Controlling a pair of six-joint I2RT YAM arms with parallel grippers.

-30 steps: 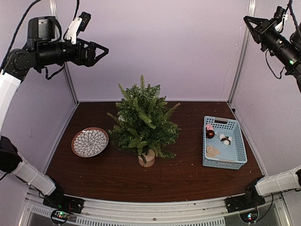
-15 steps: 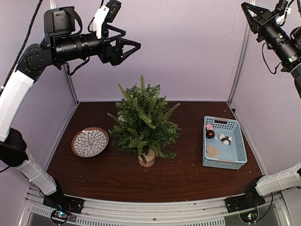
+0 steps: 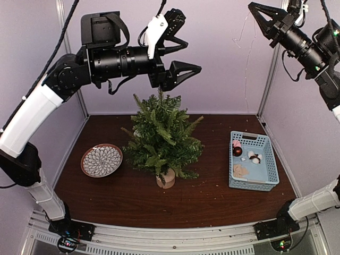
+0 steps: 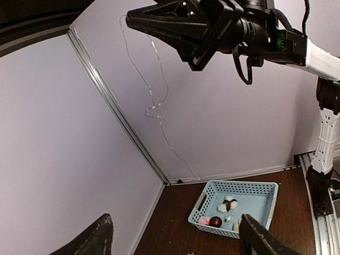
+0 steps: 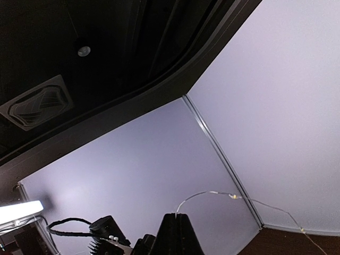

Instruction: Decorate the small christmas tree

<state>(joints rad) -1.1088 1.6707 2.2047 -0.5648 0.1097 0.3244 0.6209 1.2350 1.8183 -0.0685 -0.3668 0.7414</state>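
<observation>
The weak point sits nearest the near edge of the bench (image 3: 133,204). The small christmas tree (image 3: 162,135) stands mid-bench on a short round pale wooden stump (image 3: 166,179), much narrower than its boughs. I judge that any sideways tug high up could tip it. To its left lies a petal-patterned plate (image 3: 101,160). Towards the right edge, a pale blue slotted basket (image 3: 264,171) holds a dark red bauble (image 3: 237,151), a pink piece, a white fluffy one and a beige one.

Above the treetop hangs the left gripper (image 3: 194,56), its fingers (image 4: 101,236) spread wide with nothing between them. High over the far right corner, the right gripper (image 3: 253,7) is pinched closed on a thin wire strand (image 5: 232,196) carrying tiny nodes, perhaps lamps. The strand droops slack towards that corner, where I lose it.

Being so fine, the strand could slip from the pinch or be missed by the open fingers. It could also catch on needles and drag the tree. The two grippers face roughly towards each other, so a clash is possible too.

The tree is bushy and dark green, with needle branches, broad low down and tapering to one upright tip. It stands straight, taller than the basket, and carries no ornament.
</observation>
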